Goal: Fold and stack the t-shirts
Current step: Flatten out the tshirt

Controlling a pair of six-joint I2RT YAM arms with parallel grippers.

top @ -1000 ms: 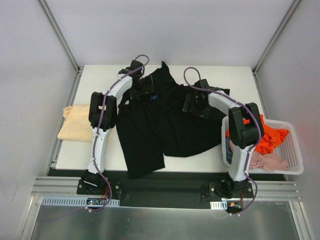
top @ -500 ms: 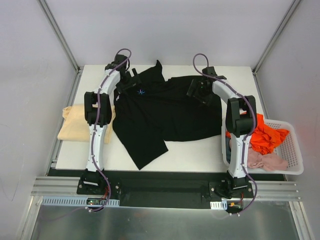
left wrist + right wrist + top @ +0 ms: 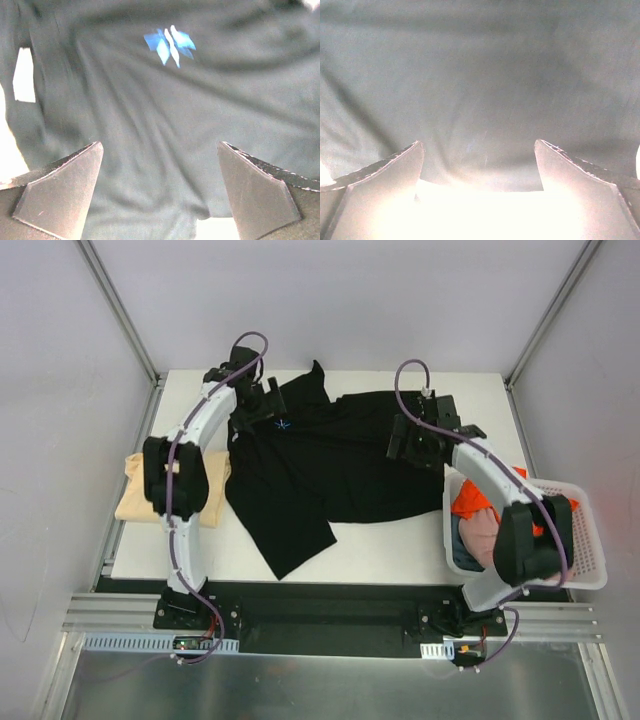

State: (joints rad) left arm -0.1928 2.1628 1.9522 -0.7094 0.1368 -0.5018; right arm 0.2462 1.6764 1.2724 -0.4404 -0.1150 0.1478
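Left gripper (image 3: 159, 150) and right gripper (image 3: 479, 147) hang wide open and empty at the black t-shirt (image 3: 330, 470); only the overhead view shows the tan t-shirt (image 3: 150, 490) and basket (image 3: 592, 540) flanking it.

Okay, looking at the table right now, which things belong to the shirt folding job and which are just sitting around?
Part of the job:
black t-shirt, spread on the table
tan t-shirt, at the left edge
orange t-shirt, in the basket
pink t-shirt, in the basket

Just there:
white mesh basket
table
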